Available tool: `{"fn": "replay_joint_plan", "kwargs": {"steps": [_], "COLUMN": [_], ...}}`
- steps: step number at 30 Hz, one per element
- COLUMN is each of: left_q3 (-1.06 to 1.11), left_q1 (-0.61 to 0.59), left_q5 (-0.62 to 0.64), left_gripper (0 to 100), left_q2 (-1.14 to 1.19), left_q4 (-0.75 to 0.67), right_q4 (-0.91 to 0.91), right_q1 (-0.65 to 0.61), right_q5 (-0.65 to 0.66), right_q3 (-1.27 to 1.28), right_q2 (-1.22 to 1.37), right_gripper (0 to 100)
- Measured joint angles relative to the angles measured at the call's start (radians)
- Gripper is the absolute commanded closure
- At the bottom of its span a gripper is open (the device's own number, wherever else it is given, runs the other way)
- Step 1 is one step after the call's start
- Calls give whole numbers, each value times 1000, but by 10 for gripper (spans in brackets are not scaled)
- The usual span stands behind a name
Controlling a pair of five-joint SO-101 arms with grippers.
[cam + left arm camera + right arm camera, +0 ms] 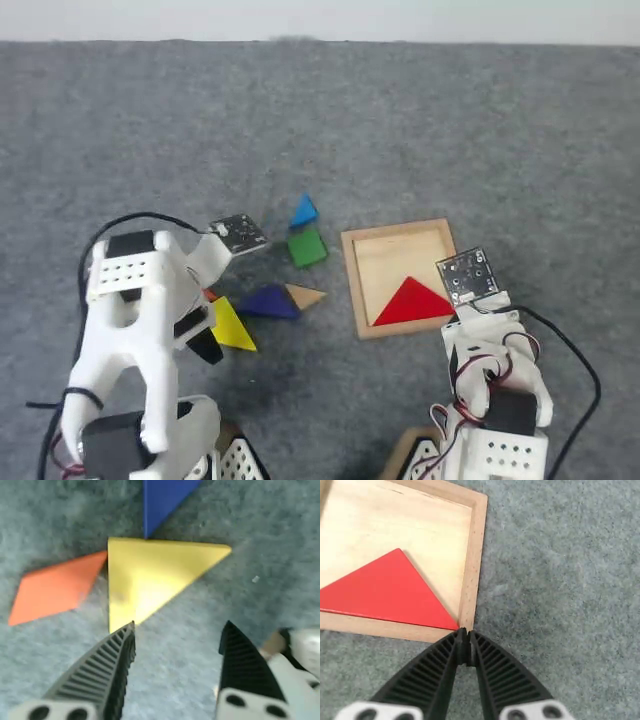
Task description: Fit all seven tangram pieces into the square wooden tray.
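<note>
Now, left end effector (180, 630): jaws wide apart and empty, low over the grey worktop (450, 130) at the lower left of the high view.
Orange parallelogram (55, 592): flat on the worktop, one tip at the yellow triangle's short edge, touching or nearly so.
Yellow triangle (150, 580): just ahead of the open jaws and off-centre, with one fingertip at its nearest corner. Its long edge runs slantwise across the line of approach.
Dark blue triangle (268, 302): just right of the yellow one, its tip meeting a yellow edge.
Tan triangle (305, 296): at the dark blue triangle's right end.
Green square (307, 246) and light blue triangle (304, 211): mid-frame, above the others, near the tray's upper left corner.
Tray (350, 285): right of centre, holding just the red triangle (412, 302) along its lower rim.
Right end effector (466, 645): closed on nothing, its tip just outside the tray's lower right corner.
Likely next: the left arm is nearer the yellow triangle. It probably needs a small sideways shift so the jaws straddle the piece.
</note>
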Motion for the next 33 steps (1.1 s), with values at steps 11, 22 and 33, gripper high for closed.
{"fn": "replay_joint_plan", "kwargs": {"steps": [11,22,33], "left_q3": [14,-213,-279], "left_q1": [18,29,129], "left_q5": [8,31,189], "left_gripper": [717,724,925], "left_q2": [183,466,509], "left_q4": [-236,-218,-163], "right_q4": [0,0,0], "right_q1": [0,0,0], "right_q5": [0,0,0], "right_q3": [0,0,0], "right_q2": [0,0,0], "right_gripper": [989,989,989]}}
